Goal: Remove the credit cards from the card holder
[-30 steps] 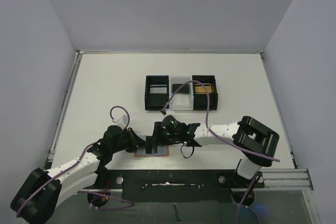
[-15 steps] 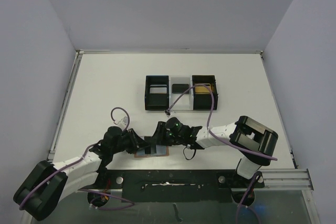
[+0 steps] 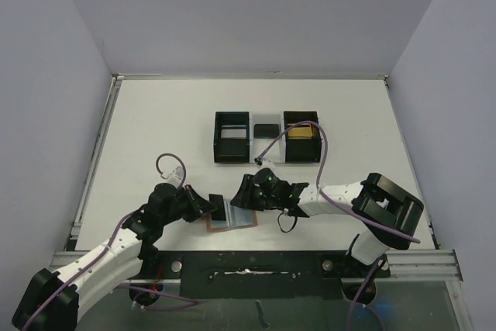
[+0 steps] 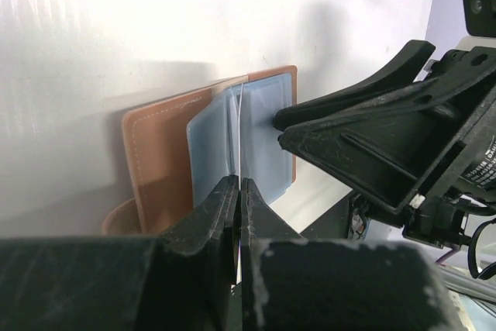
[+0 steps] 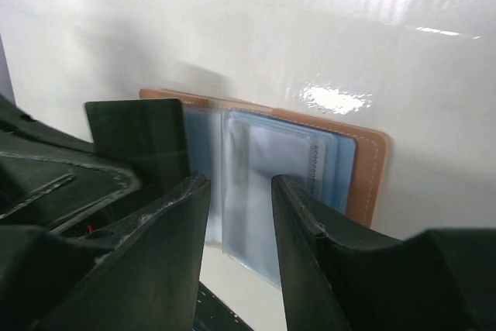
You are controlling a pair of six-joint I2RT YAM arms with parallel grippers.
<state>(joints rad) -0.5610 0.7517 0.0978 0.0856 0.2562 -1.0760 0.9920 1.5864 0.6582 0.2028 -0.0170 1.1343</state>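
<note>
The card holder (image 3: 236, 223) lies open near the table's front edge, tan leather (image 4: 155, 153) with blue clear sleeves (image 5: 263, 168). My left gripper (image 3: 215, 207) is shut on a thin dark credit card (image 5: 139, 133), which stands on edge over the holder's left half. In the left wrist view (image 4: 239, 184) that card shows only as a thin line (image 4: 241, 114). My right gripper (image 3: 243, 196) hovers open (image 5: 239, 184) over the holder's right half, its jaws straddling a clear sleeve. A black card (image 3: 266, 129) and a gold card (image 3: 301, 132) lie in the tray.
The black three-compartment tray (image 3: 215, 139) with a white middle stands behind the grippers at mid-table. The left compartment shows a pale grey bottom (image 3: 231, 134). The right arm's purple cable (image 3: 319, 153) loops over the tray's right end. A black rail (image 3: 248, 269) runs along the near edge.
The dark card now stands up out of the holder in the left gripper. The right gripper has shifted to the right, and the holder has turned slightly.
</note>
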